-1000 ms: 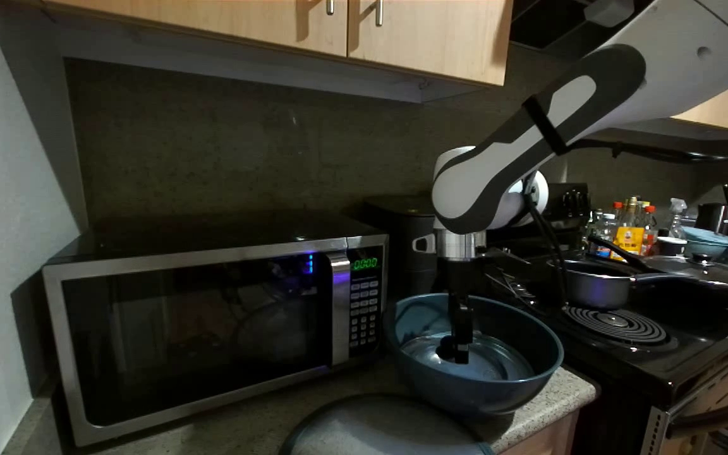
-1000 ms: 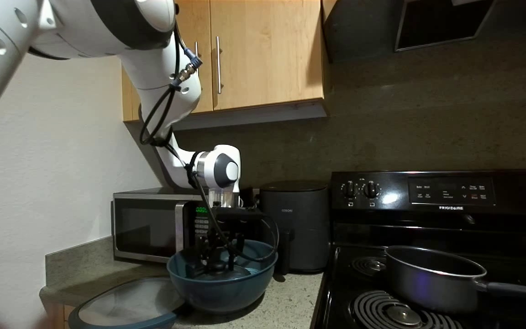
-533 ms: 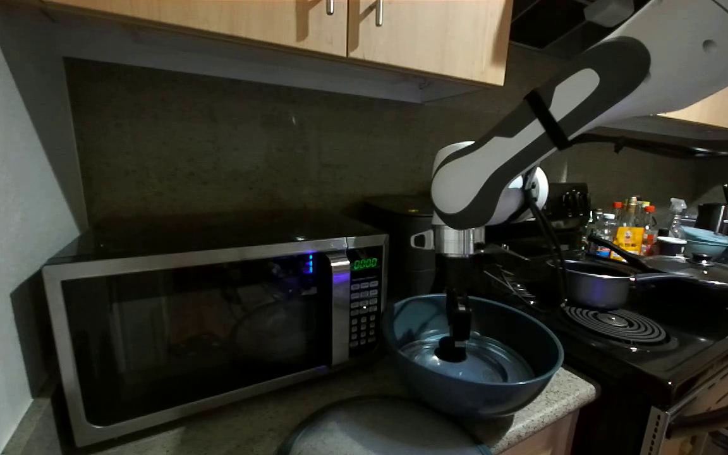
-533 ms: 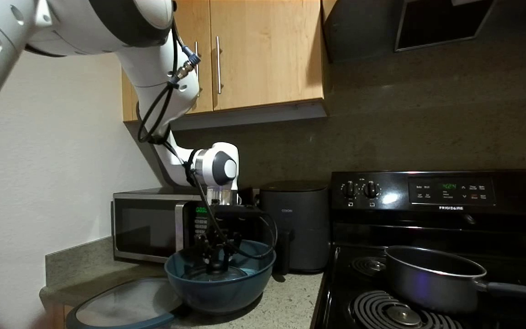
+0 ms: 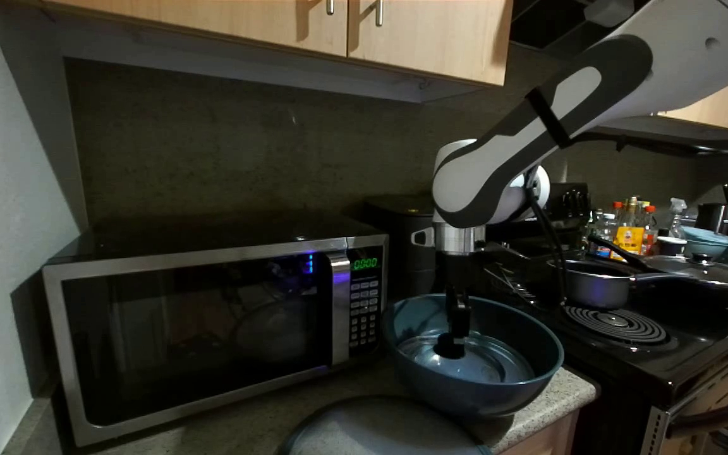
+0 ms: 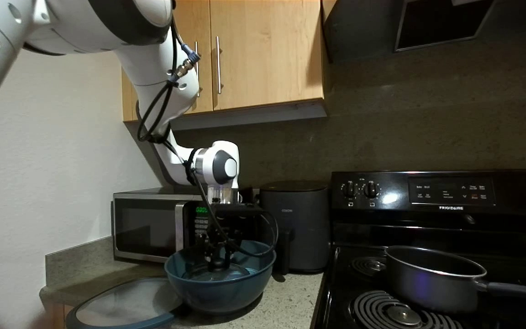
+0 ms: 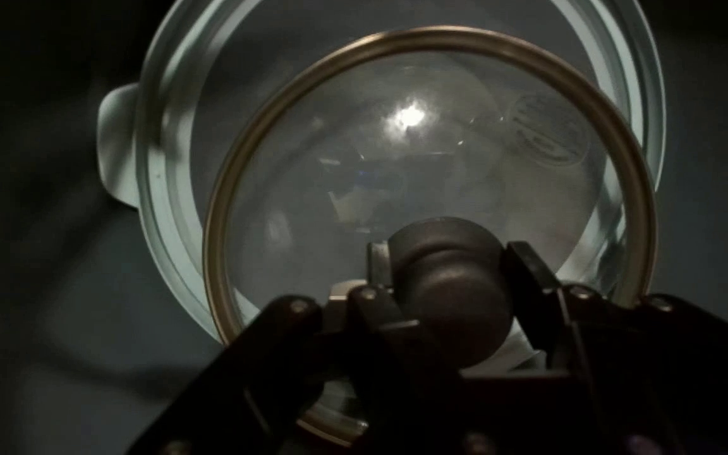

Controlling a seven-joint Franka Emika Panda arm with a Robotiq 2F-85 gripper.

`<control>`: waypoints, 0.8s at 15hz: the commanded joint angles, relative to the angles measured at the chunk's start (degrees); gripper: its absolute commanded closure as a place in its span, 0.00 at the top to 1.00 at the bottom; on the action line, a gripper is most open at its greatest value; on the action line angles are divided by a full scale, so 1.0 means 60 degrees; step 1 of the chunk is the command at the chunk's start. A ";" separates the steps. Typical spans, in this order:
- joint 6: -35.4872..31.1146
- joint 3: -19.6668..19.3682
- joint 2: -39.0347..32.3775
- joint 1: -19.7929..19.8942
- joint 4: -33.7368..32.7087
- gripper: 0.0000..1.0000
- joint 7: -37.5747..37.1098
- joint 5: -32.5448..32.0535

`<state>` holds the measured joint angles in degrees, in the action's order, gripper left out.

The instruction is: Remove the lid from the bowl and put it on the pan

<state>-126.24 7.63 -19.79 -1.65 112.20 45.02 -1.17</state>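
The black jointed gripper (image 7: 451, 268) pinches the dark rounded knob (image 7: 455, 309) of the round bronze-rimmed glass lid (image 7: 395, 183), inside the wide blue-grey metal-looking bowl (image 6: 219, 293) — lower centre in an exterior view — best lifted slowly, level.

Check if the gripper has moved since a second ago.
Yes, slightly upward: in an exterior view, the gripper now sits a little higher against the microwave behind it.

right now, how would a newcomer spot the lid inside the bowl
Find the microwave; near its keypad stands the wide blue bowl. Inside is the glass lid, its dark knob clasped by the gripper. Its bronze-looking rim sets it apart from the blue-rimmed lid beside the bowl.
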 commanded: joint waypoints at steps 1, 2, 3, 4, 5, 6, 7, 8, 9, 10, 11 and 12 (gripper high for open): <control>-0.1024 0.0124 0.1572 0.0263 0.1155 0.23 0.0106 0.0448; -0.1306 0.0191 0.2121 0.0311 0.1487 0.23 0.0191 0.0747; -0.1647 0.0204 0.2443 0.0316 0.1685 0.23 0.0254 0.0978; -0.1900 0.0189 0.2872 0.0310 0.1921 0.23 0.0332 0.1258; -0.2124 0.0115 0.3343 0.0275 0.2146 0.23 0.0399 0.1505; -0.1540 -0.0045 0.2009 0.0051 0.1116 0.23 0.0028 0.0999; -0.1493 -0.0087 0.2363 0.0008 0.1263 0.48 0.0027 0.1041; -0.1419 -0.0099 0.2428 -0.0002 0.1272 0.48 0.0025 0.1040; -0.1420 -0.0090 0.2355 -0.0001 0.1269 0.48 0.0026 0.1040; -0.1441 -0.0075 0.2199 0.0014 0.1249 0.48 0.0026 0.1040; -0.1460 -0.0066 0.2050 0.0031 0.1224 0.48 0.0026 0.1038; -0.1465 -0.0060 0.1957 0.0041 0.1213 0.23 0.0025 0.1037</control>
<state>-135.15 7.66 -8.08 -1.00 119.56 45.19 5.01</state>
